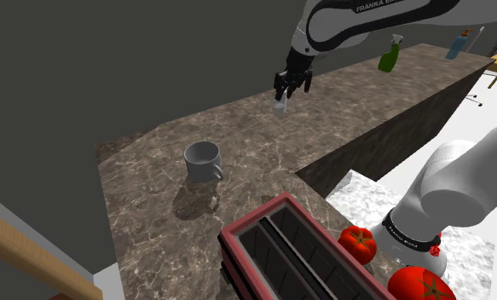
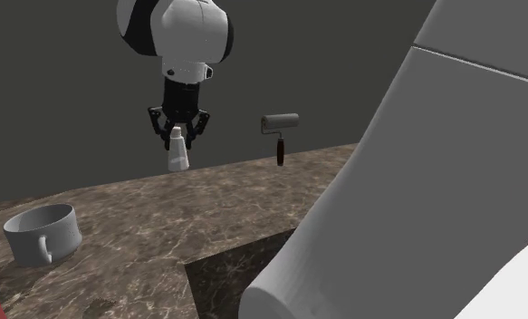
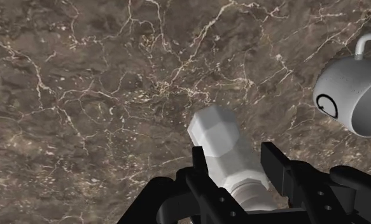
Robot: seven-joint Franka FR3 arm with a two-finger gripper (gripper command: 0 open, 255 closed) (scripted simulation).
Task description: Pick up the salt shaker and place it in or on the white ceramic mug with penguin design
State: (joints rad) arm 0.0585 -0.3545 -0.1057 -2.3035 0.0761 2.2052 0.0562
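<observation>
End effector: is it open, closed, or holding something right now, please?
End effector: closed, holding the white salt shaker between its fingers.

So the mug (image 1: pixel 202 159) stands upright on the countertop (image 1: pixel 144 200). In the shoulder view the toaster (image 1: pixel 293 256) sits nearer, with tomatoes (image 1: pixel 357 242) just right of it. The salt shaker (image 1: pixel 280 106) is clasped in the gripper (image 1: pixel 289 91), over the counter, back and right of the mug, well apart.

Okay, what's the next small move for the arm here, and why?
Probably carry the salt shaker across toward the grey mug: the pincer clasps the shaker, and the mug stands upright and open, well apart on the marble counter.
</observation>
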